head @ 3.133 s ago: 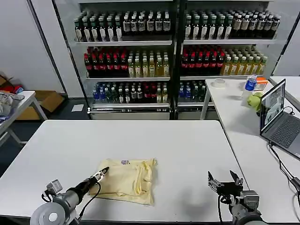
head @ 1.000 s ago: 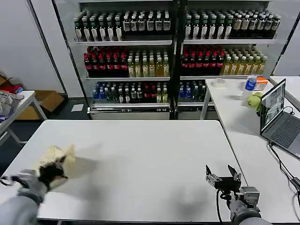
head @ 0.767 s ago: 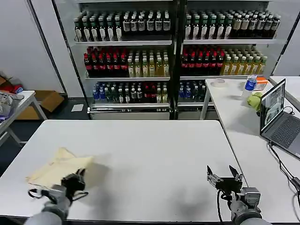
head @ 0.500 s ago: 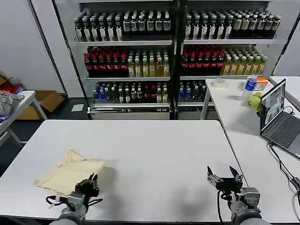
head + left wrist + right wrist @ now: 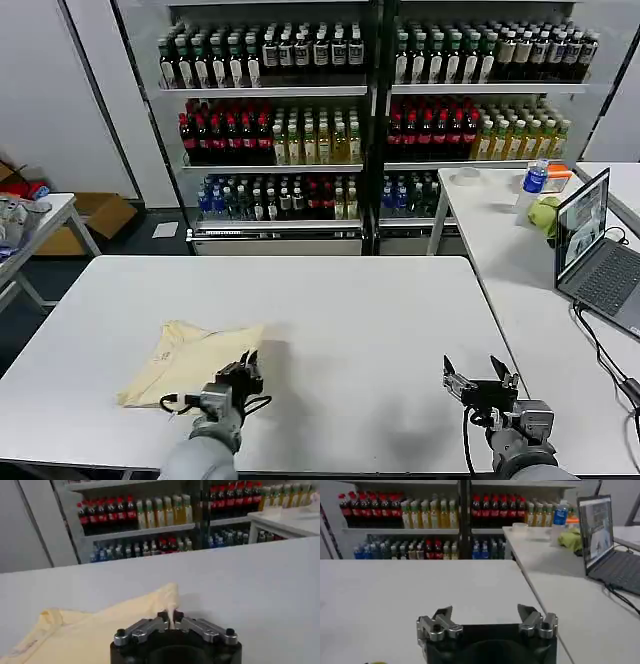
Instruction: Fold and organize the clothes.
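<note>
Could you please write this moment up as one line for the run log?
left gripper: shut on T-shirt edge, near table front | right gripper: open, idle, front right | T-shirt: crumpled, left side

The pale yellow T-shirt (image 5: 185, 357) lies folded and rumpled on the white table's near left part, its right corner lifted and pinched in the left gripper (image 5: 243, 368).

Item count: one cream T-shirt (image 5: 185, 352); two grippers, left gripper (image 5: 243, 366) and right gripper (image 5: 479, 377); one white table (image 5: 380, 320); one laptop (image 5: 596, 255) at right edge; one blue-capped bottle (image 5: 535, 180), upper right.
</note>
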`<state>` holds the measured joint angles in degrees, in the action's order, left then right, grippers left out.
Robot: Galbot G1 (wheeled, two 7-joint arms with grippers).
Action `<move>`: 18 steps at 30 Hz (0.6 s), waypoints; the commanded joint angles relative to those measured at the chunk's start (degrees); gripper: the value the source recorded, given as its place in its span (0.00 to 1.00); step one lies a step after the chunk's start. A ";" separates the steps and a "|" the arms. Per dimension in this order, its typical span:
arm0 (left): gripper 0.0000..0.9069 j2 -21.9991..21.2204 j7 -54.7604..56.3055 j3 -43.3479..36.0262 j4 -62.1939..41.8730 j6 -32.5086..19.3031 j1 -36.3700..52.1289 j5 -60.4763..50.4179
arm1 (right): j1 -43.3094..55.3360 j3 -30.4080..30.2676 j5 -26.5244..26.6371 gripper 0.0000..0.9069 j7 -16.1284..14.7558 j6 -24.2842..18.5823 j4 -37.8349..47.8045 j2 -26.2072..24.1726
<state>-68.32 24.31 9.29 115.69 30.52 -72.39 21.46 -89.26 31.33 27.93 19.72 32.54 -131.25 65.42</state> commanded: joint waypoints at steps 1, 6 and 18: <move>1.00 -5.50 -0.13 -3.68 -6.27 -6.27 7.32 2.32 | -0.06 0.03 -0.29 1.00 -0.86 -1.29 -0.17 -0.20; 1.00 -7.08 -0.93 -1.88 -3.89 -9.18 6.80 14.13 | 1.43 -1.73 0.28 1.00 -2.88 -3.66 -0.05 0.04; 1.00 4.67 -5.13 20.86 10.70 -11.87 -10.95 19.34 | 18.00 -16.81 11.64 1.00 -0.58 -5.47 7.59 4.97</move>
<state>-70.32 21.30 14.29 118.62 21.71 -72.63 35.46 -83.18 24.89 31.66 17.51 28.44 -129.28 67.13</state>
